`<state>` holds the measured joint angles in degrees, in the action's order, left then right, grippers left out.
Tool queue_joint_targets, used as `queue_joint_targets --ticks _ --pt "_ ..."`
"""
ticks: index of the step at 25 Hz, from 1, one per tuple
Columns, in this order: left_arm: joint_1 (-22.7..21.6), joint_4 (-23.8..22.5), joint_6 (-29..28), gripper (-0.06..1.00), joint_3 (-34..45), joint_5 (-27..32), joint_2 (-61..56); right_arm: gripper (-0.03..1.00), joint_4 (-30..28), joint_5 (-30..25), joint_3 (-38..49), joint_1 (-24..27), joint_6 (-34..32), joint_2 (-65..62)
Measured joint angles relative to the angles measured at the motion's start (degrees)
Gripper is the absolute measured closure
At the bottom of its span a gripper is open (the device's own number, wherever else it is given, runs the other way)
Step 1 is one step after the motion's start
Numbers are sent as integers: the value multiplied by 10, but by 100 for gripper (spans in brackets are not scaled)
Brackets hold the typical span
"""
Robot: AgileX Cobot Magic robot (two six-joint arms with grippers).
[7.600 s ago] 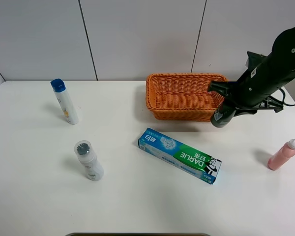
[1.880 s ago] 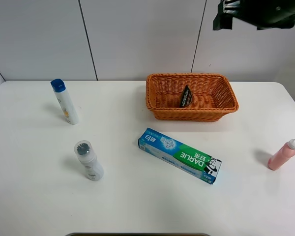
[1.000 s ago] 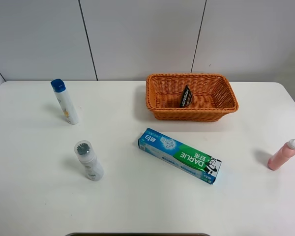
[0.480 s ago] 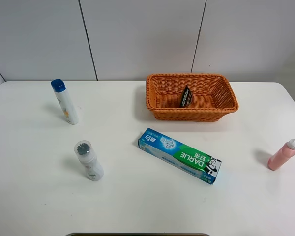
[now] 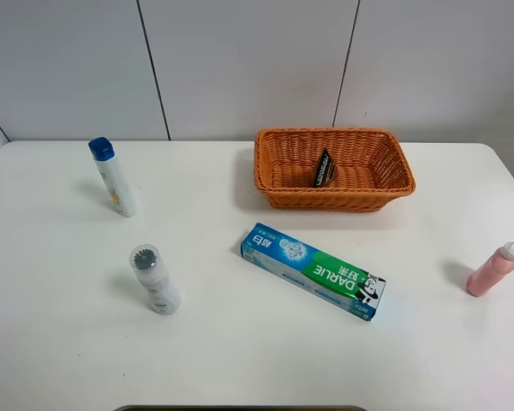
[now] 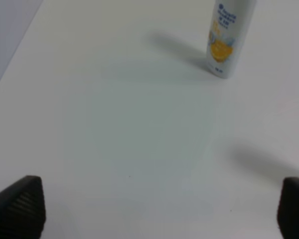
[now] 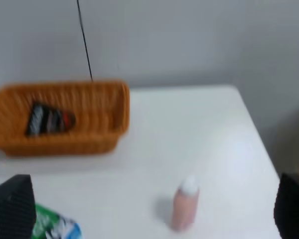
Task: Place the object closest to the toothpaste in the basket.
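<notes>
Exterior high view: black tube [image 5: 323, 169] now lies in basket [image 5: 278, 193], arm gone from overhead; toothpaste [image 5: 313, 271] unmoved on worktop [image 5: 240, 351]. Left gripper [image 6: 159, 211] and right gripper [image 7: 149, 209] both spread wide, empty.

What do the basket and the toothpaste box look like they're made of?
The basket looks like woven wicker or rattan, orange-brown and matte: its walls show a ribbed weave. The toothpaste box looks like glossy printed cardboard, with sharp folded edges and a light sheen.
</notes>
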<state>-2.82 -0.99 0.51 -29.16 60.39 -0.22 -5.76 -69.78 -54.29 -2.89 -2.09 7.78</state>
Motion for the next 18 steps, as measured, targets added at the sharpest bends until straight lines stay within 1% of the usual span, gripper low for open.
queue_joint_targets --ticks 5,9,14,18 --pt "0 0 0 0 0 0 0 -2 17 9 111 4 0 -49" --pt "0 0 0 0 0 0 0 -2 28 56 179 4 0 -80" --pt "0 0 0 0 0 0 0 -2 39 76 223 4 0 -80" --pt "0 0 0 0 0 0 0 -2 43 79 252 4 0 -80"
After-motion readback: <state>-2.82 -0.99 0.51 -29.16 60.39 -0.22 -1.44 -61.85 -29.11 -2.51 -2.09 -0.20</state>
